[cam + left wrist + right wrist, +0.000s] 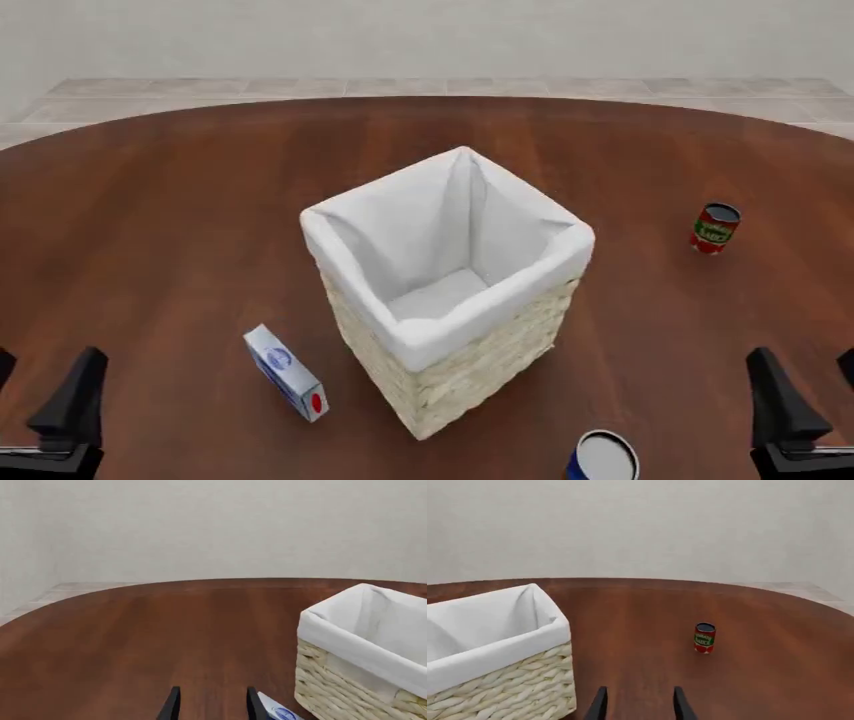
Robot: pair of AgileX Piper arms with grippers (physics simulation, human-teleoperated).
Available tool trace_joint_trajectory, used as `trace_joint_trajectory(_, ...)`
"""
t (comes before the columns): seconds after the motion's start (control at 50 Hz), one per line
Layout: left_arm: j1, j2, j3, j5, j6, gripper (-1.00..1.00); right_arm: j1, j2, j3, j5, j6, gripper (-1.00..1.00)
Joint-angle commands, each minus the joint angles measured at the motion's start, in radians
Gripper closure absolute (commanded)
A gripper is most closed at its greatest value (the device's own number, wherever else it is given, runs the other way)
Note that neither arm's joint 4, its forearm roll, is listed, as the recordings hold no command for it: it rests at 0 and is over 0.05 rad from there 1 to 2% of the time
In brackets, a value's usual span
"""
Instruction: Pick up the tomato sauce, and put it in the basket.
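The tomato sauce [715,229], a small red can with a green-and-white label, stands upright on the table at the right, well apart from the basket; the right wrist view shows the tomato sauce [704,638] some way ahead of the fingers. The basket [467,372], tall pale wicker with a white lining, stands mid-table and shows nothing inside. My right gripper [811,392] is open and empty at the near right edge, far short of the can. My left gripper [40,395] is open and empty at the near left edge. Both wrist views show spread fingers over bare wood.
A white-and-blue carton [286,373] with a red dot stands just left of the basket, near the left gripper's reach. A blue can with a white lid [603,458] sits at the front edge, right of the basket's near corner. The round brown table [160,220] ends against a tiled floor.
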Motion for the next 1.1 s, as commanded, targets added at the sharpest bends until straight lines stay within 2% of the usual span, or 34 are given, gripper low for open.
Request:
trace_joint_trajectory(0.02,0.000,0.006,-0.003,-0.001,0.000,-1.00,-0.002,0.006,-0.002,0.000,0.003,-1.00)
trace_joint_trajectory(0.24,0.000,0.006,-0.003,-0.001,0.000,-1.00,-0.015,0.038,-0.009,-0.026,-0.006,-1.00)
trace_joint_trajectory(0.32,0.000,0.006,-0.003,-0.001,0.000,-1.00,-0.028,0.134,-0.072,-0.058,-0.013,-1.00)
trace_joint_trajectory(0.34,0.000,0.006,-0.003,-0.001,0.000,-1.00,-0.040,0.157,-0.095,-0.053,0.010,-1.00)
trace_joint_trajectory(0.36,0.000,0.006,-0.003,-0.001,0.000,-1.00,-0.031,0.178,-0.108,-0.055,-0.027,-1.00)
trace_joint_trajectory(0.38,0.000,0.006,-0.003,-0.001,0.000,-1.00,-0.030,0.192,-0.121,-0.054,-0.033,-1.00)
trace_joint_trajectory(0.46,0.000,0.006,-0.003,-0.001,0.000,-1.00,-0.038,0.236,-0.166,-0.048,-0.023,-1.00)
trace_joint_trajectory(0.52,0.000,0.006,-0.003,-0.001,0.000,-1.00,-0.045,0.288,-0.218,-0.040,-0.062,-1.00)
trace_joint_trajectory(0.7,0.000,0.006,-0.003,-0.001,0.000,-1.00,-0.062,0.431,-0.360,-0.019,-0.080,-1.00)
trace_joint_trajectory(0.78,0.000,0.006,-0.003,-0.001,0.000,-1.00,-0.071,0.484,-0.392,-0.020,-0.089,-1.00)
trace_joint_trajectory(0.82,0.000,0.006,-0.003,-0.001,0.000,-1.00,-0.068,0.527,-0.409,-0.028,-0.116,-1.00)
trace_joint_trajectory(0.88,0.000,0.006,-0.003,-0.001,0.000,-1.00,-0.086,0.586,-0.440,-0.038,-0.092,-1.00)
trace_joint_trajectory(0.98,0.000,0.006,-0.003,-0.001,0.000,-1.00,-0.104,0.638,-0.467,-0.051,-0.130,-1.00)
trace_joint_trajectory(1.02,0.000,0.006,-0.003,-0.001,0.000,-1.00,-0.119,0.667,-0.484,-0.048,-0.107,-1.00)
trace_joint_trajectory(1.1,0.000,0.006,-0.003,-0.001,0.000,-1.00,-0.134,0.722,-0.500,-0.062,-0.118,-1.00)
